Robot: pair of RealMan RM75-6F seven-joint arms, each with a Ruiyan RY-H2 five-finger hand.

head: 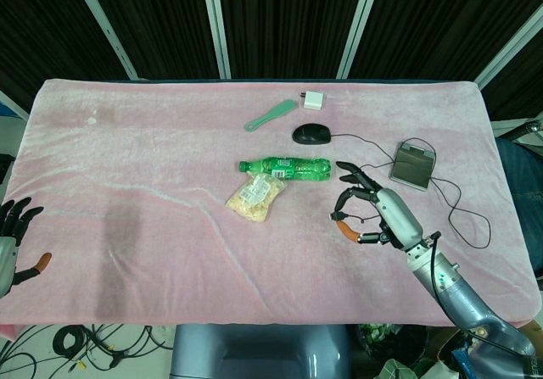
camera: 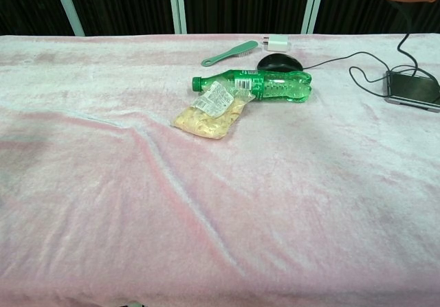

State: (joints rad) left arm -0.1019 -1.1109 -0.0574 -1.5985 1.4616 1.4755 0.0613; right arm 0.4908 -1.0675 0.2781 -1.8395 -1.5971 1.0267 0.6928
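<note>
A green plastic bottle (head: 286, 168) lies on its side across the pink plush cloth (head: 153, 158), cap pointing left, touching a clear snack bag (head: 254, 197), while the right hand (head: 373, 212) hovers just beside its base, holding the end of the black mouse cable.

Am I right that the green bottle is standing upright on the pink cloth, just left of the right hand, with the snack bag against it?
Not quite: the green bottle lies on its side, as the head view shows. It is on the pink cloth, left of the right hand, with the snack bag against it.
</note>
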